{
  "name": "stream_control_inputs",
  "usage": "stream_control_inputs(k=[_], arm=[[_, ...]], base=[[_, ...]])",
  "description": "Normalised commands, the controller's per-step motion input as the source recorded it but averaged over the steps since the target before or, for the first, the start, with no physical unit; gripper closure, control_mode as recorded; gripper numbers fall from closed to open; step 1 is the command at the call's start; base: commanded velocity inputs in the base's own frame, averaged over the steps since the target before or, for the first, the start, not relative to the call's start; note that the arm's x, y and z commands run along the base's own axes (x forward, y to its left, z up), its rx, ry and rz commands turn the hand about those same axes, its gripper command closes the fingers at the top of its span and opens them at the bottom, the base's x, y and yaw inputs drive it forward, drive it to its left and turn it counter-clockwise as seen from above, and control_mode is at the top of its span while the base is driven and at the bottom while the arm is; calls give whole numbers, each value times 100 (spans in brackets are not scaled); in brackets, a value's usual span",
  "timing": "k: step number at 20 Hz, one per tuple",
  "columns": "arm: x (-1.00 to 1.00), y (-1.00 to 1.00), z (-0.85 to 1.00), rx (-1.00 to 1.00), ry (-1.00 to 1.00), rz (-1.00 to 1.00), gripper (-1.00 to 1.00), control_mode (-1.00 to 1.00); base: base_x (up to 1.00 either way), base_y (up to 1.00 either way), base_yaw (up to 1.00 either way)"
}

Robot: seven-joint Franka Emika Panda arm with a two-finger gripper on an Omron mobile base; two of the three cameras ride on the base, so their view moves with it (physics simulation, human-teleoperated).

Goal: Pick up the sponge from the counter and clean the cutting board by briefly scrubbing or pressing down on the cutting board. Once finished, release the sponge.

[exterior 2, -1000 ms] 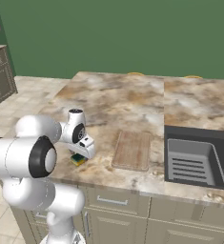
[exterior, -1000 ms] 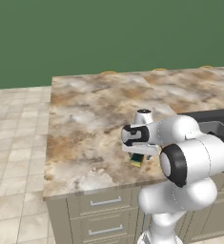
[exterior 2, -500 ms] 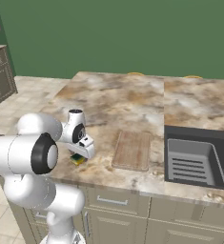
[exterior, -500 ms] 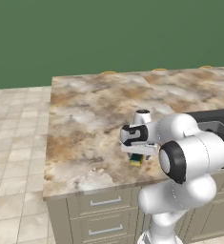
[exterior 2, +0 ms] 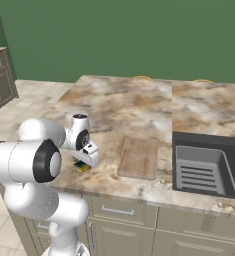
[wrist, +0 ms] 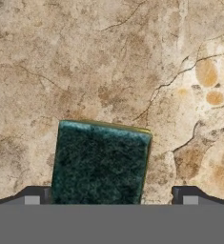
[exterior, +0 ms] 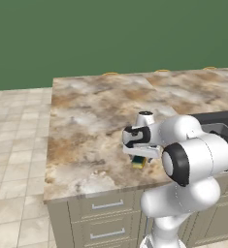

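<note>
Hand view: wide-open two-finger gripper [wrist: 111, 198] hovering over small green-topped yellow sponge [wrist: 100, 162].
Keep it centred (sponge near counter's front edge), then descend before closing.

Bare counter [wrist: 108, 57] surrounds the sponge [wrist: 100, 163], leaving room on both its flanks for the spread claw [wrist: 111, 196] fingers. Between the sponge and the cutting board [exterior 2: 139, 157], nothing blocks the stone.
</note>
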Motion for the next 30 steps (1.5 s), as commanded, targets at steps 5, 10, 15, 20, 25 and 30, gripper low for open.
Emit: stream_control_inputs(k=[5,10,15,20,25,30], arm=[[12,0,0,1,0,-3,-100,-100],[8,0,0,3,0,-4,-100,-100],[9,2,-5,1,0,-5,-100,-100],[12,5,-19,0,3,-3,-100,-100],[2,1,-18,0,3,-2,-100,-100],[0,1,-8,0,0,-3,100,-100]], base=[[0,0,0],[0,0,0],[0,0,0],[0,0,0],[0,0,0],[0,0,0]])
